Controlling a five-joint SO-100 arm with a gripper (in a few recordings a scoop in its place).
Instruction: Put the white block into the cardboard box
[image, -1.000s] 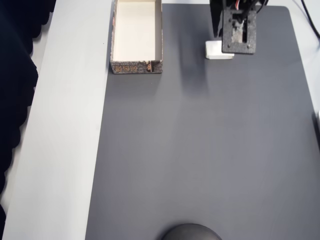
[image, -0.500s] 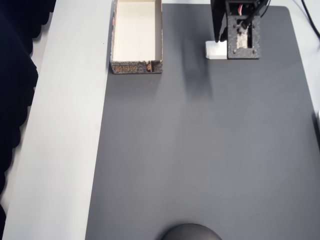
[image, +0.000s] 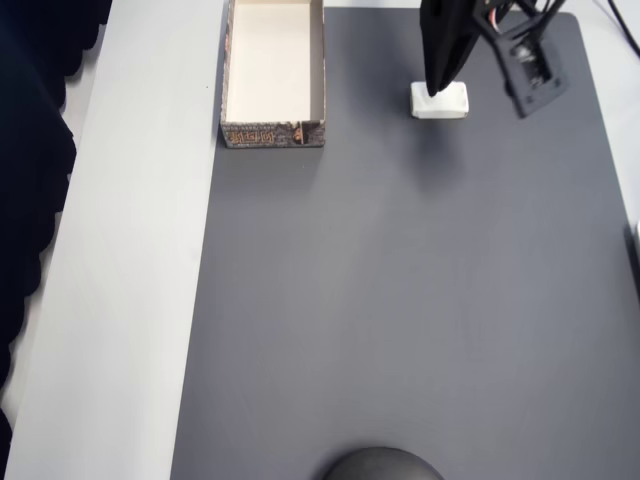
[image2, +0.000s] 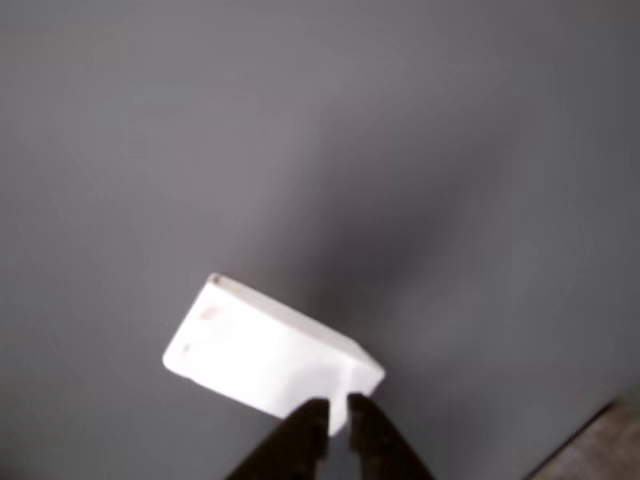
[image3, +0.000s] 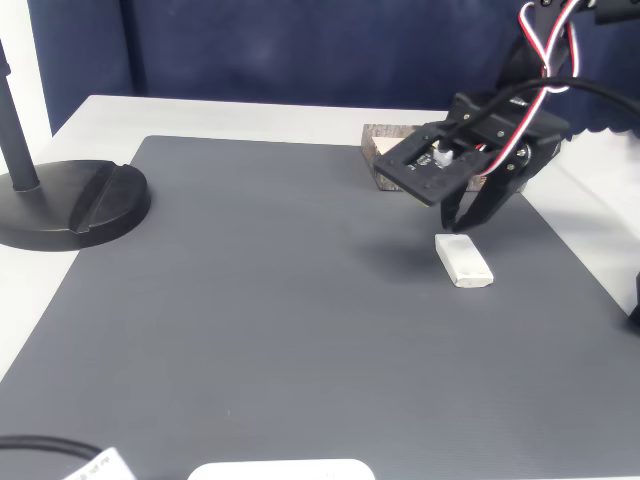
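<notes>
The small flat white rectangular block (image: 439, 101) lies on the dark grey mat (image: 400, 300), well apart from the shallow cardboard box with patterned walls (image: 273, 75), to the box's right in the overhead view. The black two-finger gripper (image2: 335, 413) hovers over one corner of the block, fingertips nearly together and holding nothing. In the wrist view the block's long axis runs diagonally, up-left from the fingertips.

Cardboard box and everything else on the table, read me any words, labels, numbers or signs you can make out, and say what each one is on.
Cardboard box: the brownish outer wall carries a print that may include lettering, but it is too small and blurred to read.
White block: plain, no text.
Grey mat: no markings.
Hand: no label readable.
So there is no legible text.
</notes>
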